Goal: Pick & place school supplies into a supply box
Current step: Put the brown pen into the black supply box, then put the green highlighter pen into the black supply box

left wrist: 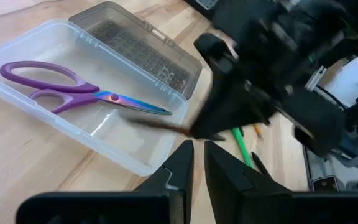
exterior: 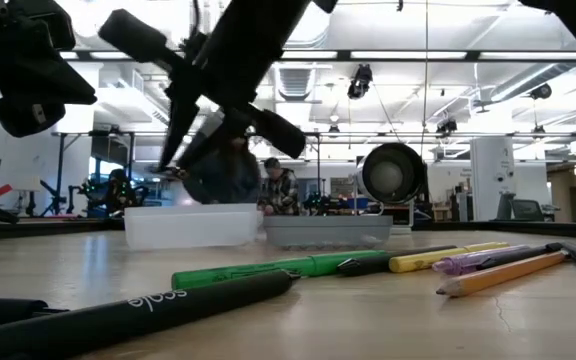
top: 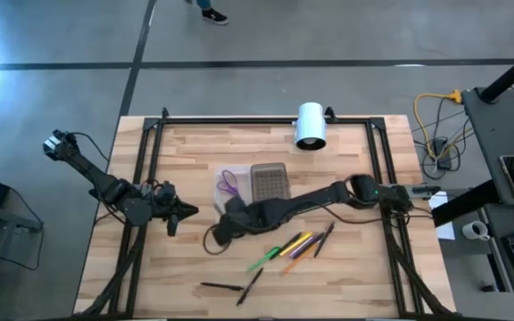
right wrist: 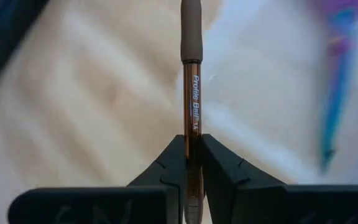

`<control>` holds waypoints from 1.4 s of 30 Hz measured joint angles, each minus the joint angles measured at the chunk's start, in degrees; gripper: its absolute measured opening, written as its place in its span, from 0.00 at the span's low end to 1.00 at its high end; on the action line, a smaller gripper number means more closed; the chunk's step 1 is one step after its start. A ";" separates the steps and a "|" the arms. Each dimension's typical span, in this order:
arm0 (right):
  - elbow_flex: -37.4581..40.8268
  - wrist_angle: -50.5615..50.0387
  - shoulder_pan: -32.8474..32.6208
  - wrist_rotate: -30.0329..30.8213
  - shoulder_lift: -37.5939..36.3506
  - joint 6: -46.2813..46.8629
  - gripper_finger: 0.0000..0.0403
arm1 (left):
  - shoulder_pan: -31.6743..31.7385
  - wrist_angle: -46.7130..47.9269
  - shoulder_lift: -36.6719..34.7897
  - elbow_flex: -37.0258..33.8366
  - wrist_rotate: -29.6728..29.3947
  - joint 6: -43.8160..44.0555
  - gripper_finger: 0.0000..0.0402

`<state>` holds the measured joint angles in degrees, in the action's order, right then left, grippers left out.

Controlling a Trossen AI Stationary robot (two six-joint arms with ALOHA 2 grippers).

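Note:
The supply box is a clear tray with its grey dotted lid lying open beside it. Purple-handled scissors lie in the tray. My right gripper reaches across the table to the tray's near side and is shut on a brown pen. In the left wrist view that pen is a blurred streak over the tray's near corner. My left gripper waits at the table's left, shut, touching nothing. More pens and pencils lie on the wood toward the near right. My right gripper pinches the brown pen's barrel between its two fingers. The pen runs along the fingers and sticks out ahead of them, its rubber grip section at the far end. The gripper slants down from the table's right, and the pen is lifted clear of the table.
A white cylinder lies at the table's far edge. A green pen and two black pens lie near the front edge. Black frame rails run along both sides of the table.

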<state>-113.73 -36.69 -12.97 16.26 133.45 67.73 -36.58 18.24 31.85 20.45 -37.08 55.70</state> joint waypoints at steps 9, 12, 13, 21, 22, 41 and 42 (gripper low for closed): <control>1.17 -4.98 4.57 6.62 -1.31 20.67 0.07 | -0.03 -0.02 -0.02 -0.22 0.00 0.85 0.06; 1.49 -4.36 6.82 4.68 -1.31 16.84 0.07 | -0.05 0.00 -0.02 -0.22 0.02 0.87 0.06; 1.74 -4.81 7.57 4.25 -1.31 16.65 0.07 | -0.05 -0.02 -0.02 -0.22 0.02 0.87 0.06; 6.54 -5.12 12.37 -3.45 -1.31 17.46 0.07 | -0.07 0.00 -0.02 -0.22 0.02 0.87 0.06; 7.01 -5.10 12.48 -3.97 -1.31 17.44 0.07 | -0.10 0.00 -0.02 -0.22 0.02 0.87 0.06; 2.58 -13.16 13.42 2.77 -1.72 9.78 0.33 | -0.11 0.00 -0.01 -0.22 0.02 0.83 0.06; 1.72 -13.98 13.08 3.18 -1.72 8.49 0.34 | -0.11 0.00 -0.01 -0.22 0.02 0.83 0.06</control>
<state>-112.02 -50.67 0.11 19.44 131.72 76.22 -36.69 18.24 31.85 20.23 -37.06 56.53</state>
